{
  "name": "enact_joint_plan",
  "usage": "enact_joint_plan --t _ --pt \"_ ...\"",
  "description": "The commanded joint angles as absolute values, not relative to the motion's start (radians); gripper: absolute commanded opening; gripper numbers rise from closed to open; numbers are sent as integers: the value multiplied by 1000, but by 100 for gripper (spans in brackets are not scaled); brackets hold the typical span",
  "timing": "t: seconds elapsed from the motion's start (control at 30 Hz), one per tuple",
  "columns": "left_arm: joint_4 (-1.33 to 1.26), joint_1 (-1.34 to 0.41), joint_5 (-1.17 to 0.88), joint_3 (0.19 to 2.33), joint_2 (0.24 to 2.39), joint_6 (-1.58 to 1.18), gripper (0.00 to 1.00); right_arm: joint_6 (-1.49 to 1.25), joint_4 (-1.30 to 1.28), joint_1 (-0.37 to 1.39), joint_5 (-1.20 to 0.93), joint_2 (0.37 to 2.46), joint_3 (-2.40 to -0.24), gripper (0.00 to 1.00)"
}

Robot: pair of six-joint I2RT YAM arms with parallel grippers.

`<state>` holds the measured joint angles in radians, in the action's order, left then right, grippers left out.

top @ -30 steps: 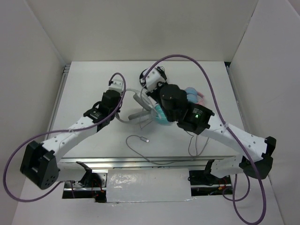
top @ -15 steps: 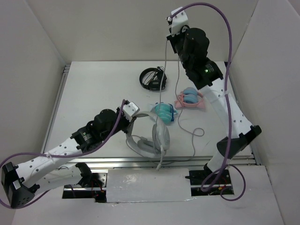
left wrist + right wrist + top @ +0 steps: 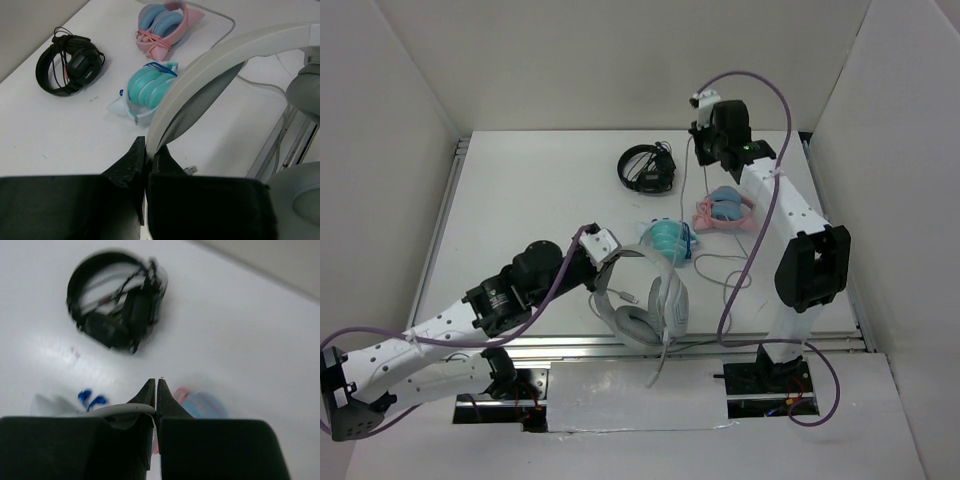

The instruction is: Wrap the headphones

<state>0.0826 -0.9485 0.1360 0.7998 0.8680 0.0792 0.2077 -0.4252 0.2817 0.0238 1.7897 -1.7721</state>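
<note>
The white and light-grey headphones point(image 3: 645, 300) are held up near the table's front edge. My left gripper point(image 3: 603, 262) is shut on their wide headband point(image 3: 225, 55); a grey ear pad point(image 3: 306, 92) shows at the right. Their thin grey cable point(image 3: 686, 200) runs up from the table to my right gripper point(image 3: 698, 142), which is raised over the back of the table. In the right wrist view its jaws point(image 3: 157, 385) are pressed together; the cable between them is too thin to make out. The cable's plug point(image 3: 190, 171) lies on the table.
Small black headphones point(image 3: 645, 168) lie at the back. Teal headphones point(image 3: 668, 240) and pink-and-blue headphones point(image 3: 725, 212) lie mid-table, under the hanging cable. Slack cable loops on the table point(image 3: 730, 275). White walls stand on three sides.
My right gripper has come down from its high raised position, still holding the cable. My left gripper has turned the headphones so the ear cups face the front edge.
</note>
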Motion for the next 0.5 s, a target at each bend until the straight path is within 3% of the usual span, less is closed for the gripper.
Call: enact_joint_plan --t 0.0,0.3,0.47 --pt "-77 -950 101 893 876 48 0 126 -310 241 -223 1715 -1639 0" --pt "-253 -853 144 992 890 -211 0 -84 -5 353 -324 1569 -1186 0" --pt "-223 -766 337 1123 940 -412 0 -351 414 382 -466 1490 -866 0"
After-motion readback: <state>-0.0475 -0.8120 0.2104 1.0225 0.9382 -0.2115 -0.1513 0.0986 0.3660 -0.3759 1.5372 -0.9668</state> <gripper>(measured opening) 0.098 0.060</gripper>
